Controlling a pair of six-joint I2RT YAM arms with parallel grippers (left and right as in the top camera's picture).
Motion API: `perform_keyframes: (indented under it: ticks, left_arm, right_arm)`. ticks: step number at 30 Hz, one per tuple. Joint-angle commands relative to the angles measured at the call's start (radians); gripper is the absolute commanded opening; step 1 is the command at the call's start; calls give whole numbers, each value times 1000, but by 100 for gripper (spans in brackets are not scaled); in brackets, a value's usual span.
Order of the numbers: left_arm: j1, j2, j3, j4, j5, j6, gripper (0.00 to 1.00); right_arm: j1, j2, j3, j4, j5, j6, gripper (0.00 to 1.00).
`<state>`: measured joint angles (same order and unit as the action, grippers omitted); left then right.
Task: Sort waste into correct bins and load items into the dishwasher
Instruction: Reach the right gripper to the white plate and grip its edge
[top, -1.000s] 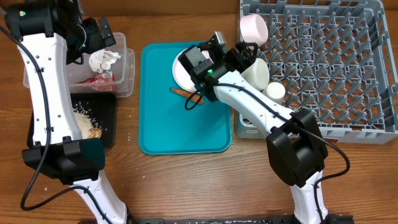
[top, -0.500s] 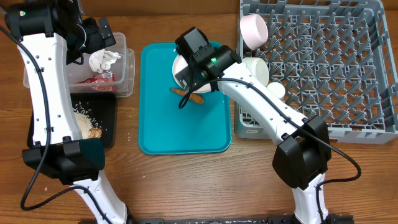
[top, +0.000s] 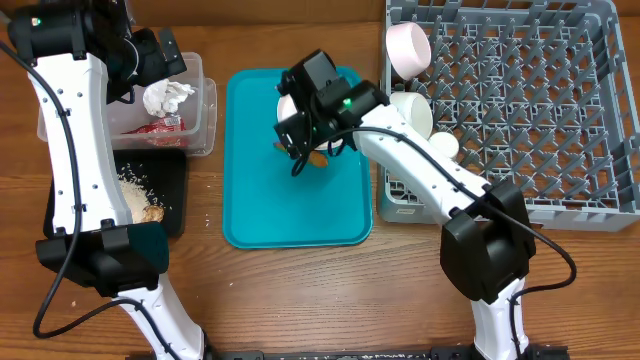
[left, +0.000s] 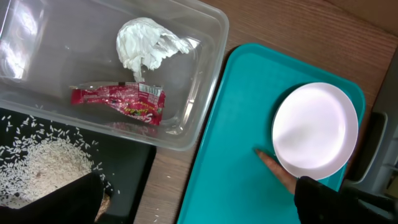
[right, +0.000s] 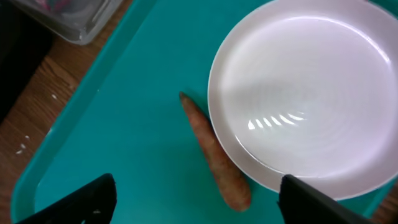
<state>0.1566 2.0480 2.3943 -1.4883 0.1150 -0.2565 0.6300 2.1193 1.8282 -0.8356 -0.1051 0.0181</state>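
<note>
Right gripper (right: 198, 190) has swung from the dish rack (top: 520, 110) to over the carrot stick (right: 214, 158), which lies at 8 o'clock of the white plate (right: 305, 93) in the right wrist view. Fingers apart, empty. Judged: waste pick-up next. Left gripper (top: 160, 55) spread, idle.

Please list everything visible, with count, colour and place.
teal tray: one, teal, centre
plate: one, white, on it
carrot stick: one, orange, against plate's rim
tub: one, clear, left
napkin: one, white, in tub
wrapper: one, red, in tub
black tray: one, black, beside tub
rice: pile, white, in black tray
food clump: one, brown, beside rice
dish rack: one, grey, right
bowls: two, whitish, rack's left edge
cup: one, white, beside them
left gripper: one, black, open over tub
right gripper: one, black, open over carrot stick
</note>
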Motion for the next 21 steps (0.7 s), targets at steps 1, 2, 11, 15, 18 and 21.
perform_keyframes:
  ticks: [1,2,11,15,18,21]
  left_arm:
    - [-7,0,12,1,-8,-10,100]
    - [-7,0,12,1,-8,-10,100]
    - [-7,0,12,1,-8,-10,100]
    - [-7,0,12,1,-8,-10,100]
    - [-7,0,12,1,-8,-10,100]
    - [-7,0,12,1,-8,-10,100]
  right_arm:
    - [-7,-30,-65,45,4,70,79]
    - [-11,-30,-79,63,25,103,77]
    - [-80,-26,-152,169,257,615,61]
    - [-89,-2,-159,188,268,745,52]
    - [-89,22,-159,179,270,812,49]
    - [-89,45,-159,161,270,887,47]
